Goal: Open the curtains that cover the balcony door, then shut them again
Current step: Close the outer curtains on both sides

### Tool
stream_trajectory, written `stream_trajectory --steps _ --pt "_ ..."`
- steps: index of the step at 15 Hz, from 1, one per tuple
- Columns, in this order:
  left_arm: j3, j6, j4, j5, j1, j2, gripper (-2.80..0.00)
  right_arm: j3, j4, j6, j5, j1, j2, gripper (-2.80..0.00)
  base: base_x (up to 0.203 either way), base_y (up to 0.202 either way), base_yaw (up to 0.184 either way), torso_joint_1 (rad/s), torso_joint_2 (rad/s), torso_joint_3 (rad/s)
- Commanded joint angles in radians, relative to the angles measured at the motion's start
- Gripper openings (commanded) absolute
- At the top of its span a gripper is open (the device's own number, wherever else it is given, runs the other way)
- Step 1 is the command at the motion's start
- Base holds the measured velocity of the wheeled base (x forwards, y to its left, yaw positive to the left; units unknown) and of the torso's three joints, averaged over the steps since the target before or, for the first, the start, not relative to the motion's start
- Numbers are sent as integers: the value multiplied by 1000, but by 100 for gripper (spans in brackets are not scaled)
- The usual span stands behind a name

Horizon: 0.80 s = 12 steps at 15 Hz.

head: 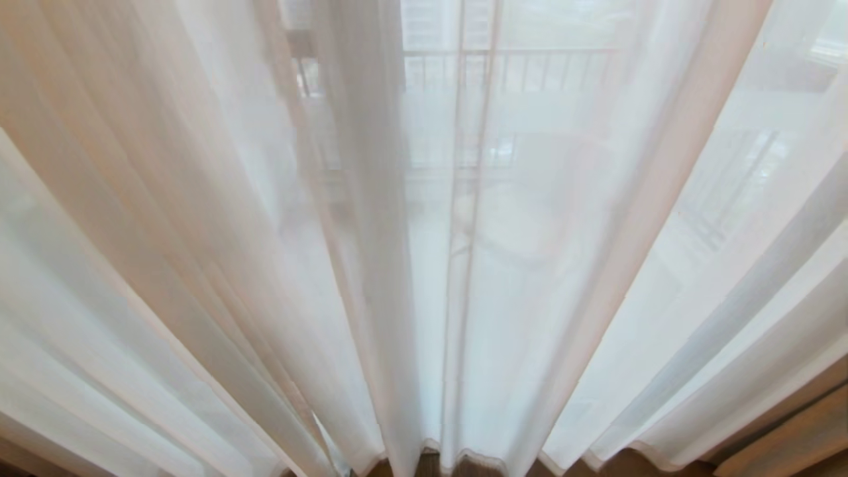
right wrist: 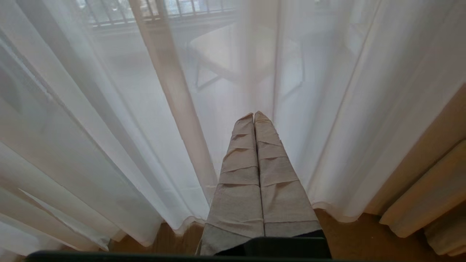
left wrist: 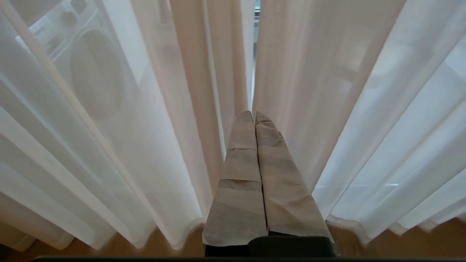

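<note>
While the sheer curtains [head: 371,265] hang drawn right across the glass, nothing has been parted yet, so I'd call this the very start: the opening step has not begun. Both arms sit low and level in front of the fabric. Left gripper [left wrist: 254,113], fingers pressed together and wrapped in creased beige tape, points straight at a narrow slit between two panels of sheer, holding nothing. Right gripper [right wrist: 254,113], wrapped the same way and also closed on nothing, faces an unbroken stretch of sheer, close to where the thick beige drape [right wrist: 429,174] is bunched at the far right edge of the window. Fabric looks thin, white, see-through, falling in long soft pleats to a wavy hem just above the wooden floor [right wrist: 356,236]. Through it I make out the pale door frame [head: 464,199] and a barred railing [head: 517,73] beyond. Next, I reckon, a gripper must open, slip into that slit, pinch an edge and sweep it sideways; flimsy cloth may slide free.
</note>
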Motion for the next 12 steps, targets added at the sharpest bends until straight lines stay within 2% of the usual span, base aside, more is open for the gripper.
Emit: stream_trajectory --steps 1,12 --pt "0 0 -1 0 0 0 -280 0 -1 1 -1 -1 1 -280 0 -192 0 7 6 6" --pt "0 0 -3 2 0 0 -280 0 -1 1 -1 0 1 -280 0 -190 1 1 2 3"
